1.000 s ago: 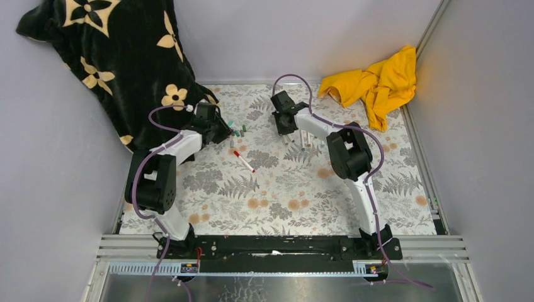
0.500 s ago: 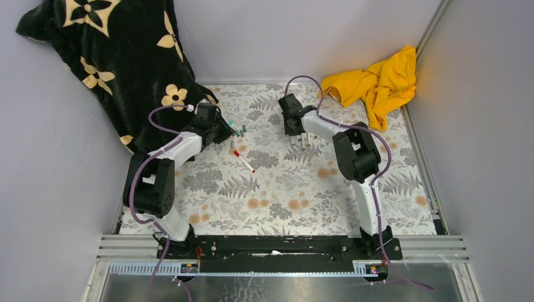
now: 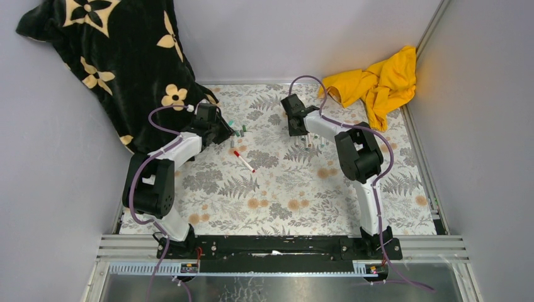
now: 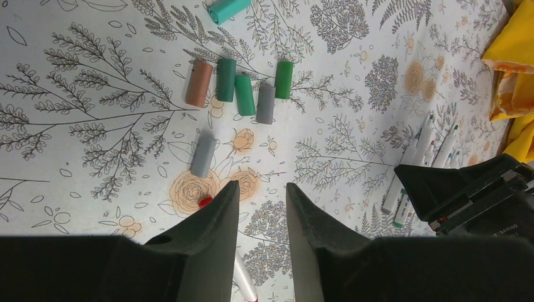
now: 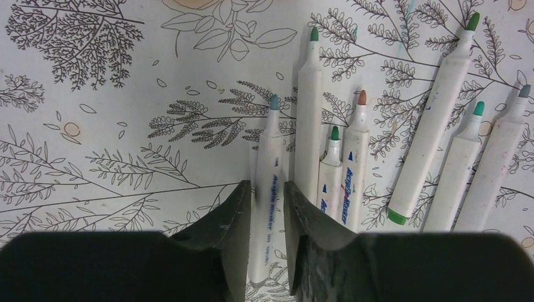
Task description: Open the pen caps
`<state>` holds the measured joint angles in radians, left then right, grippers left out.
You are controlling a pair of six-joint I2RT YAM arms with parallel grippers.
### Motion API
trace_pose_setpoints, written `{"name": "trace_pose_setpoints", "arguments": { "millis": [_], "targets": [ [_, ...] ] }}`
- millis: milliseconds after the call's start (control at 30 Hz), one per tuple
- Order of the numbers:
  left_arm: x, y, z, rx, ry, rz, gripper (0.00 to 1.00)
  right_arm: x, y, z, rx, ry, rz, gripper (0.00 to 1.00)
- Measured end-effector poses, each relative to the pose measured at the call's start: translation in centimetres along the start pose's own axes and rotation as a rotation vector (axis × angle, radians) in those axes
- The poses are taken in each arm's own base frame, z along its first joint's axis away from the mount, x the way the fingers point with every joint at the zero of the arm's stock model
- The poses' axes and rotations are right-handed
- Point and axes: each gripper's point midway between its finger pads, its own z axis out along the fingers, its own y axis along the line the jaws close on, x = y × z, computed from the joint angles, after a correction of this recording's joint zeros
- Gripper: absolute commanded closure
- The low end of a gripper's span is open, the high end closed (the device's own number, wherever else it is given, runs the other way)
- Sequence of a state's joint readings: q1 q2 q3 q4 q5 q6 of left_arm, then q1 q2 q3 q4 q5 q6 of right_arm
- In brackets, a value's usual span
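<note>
Several loose pen caps (image 4: pixel 245 94), green, grey and one brown, lie on the floral mat, with a teal one (image 4: pixel 227 9) farther off; they also show in the top view (image 3: pixel 238 133). My left gripper (image 4: pixel 262 189) is open and empty, hovering over a white pen with a red cap (image 3: pixel 244 161); the red cap (image 4: pixel 203 202) peeks out beside the left finger. My right gripper (image 5: pixel 267 189) is opening over an uncapped white pen with a grey tip (image 5: pixel 272 145), low over the mat beside several uncapped pens (image 5: pixel 352 163).
A yellow cloth (image 3: pixel 378 82) lies at the back right corner. A black flowered blanket (image 3: pixel 119 50) hangs over the back left wall and mat edge. The right arm's black link (image 4: pixel 466 189) shows at the right of the left wrist view.
My right gripper has moved to the right, to the row of uncapped pens. My left gripper has barely moved.
</note>
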<state>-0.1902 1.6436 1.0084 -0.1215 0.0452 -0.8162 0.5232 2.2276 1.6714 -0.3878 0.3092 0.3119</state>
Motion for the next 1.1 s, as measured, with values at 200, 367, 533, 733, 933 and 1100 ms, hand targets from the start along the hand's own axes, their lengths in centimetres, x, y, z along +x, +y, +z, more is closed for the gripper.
{"name": "trace_pose_setpoints", "arguments": {
  "millis": [200, 367, 533, 733, 933, 1100],
  "targets": [
    [0.0, 0.0, 0.0, 0.0, 0.0, 0.0, 0.61, 0.0, -0.3, -0.1, 0.008, 0.0, -0.011, 0.66],
    [0.0, 0.0, 0.0, 0.0, 0.0, 0.0, 0.61, 0.3, -0.8, -0.4, 0.018, 0.012, -0.032, 0.66],
    [-0.1, -0.2, -0.3, 0.007, -0.006, -0.001, 0.61, 1.0, -1.3, -1.5, 0.012, 0.031, -0.064, 0.66],
    [-0.6, -0.7, -1.0, 0.024, -0.023, -0.006, 0.61, -0.3, 0.7, -5.8, -0.057, -0.042, -0.156, 0.65],
    [-0.5, -0.6, -2.0, 0.029, -0.036, -0.021, 0.6, -1.4, 6.6, -11.8, -0.242, -0.15, -0.274, 0.64],
    [-0.1, 0.5, -3.4, 0.034, -0.054, -0.074, 0.44, 0.2, 10.5, -14.4, -0.386, -0.157, -0.368, 0.64]
  ]
}}
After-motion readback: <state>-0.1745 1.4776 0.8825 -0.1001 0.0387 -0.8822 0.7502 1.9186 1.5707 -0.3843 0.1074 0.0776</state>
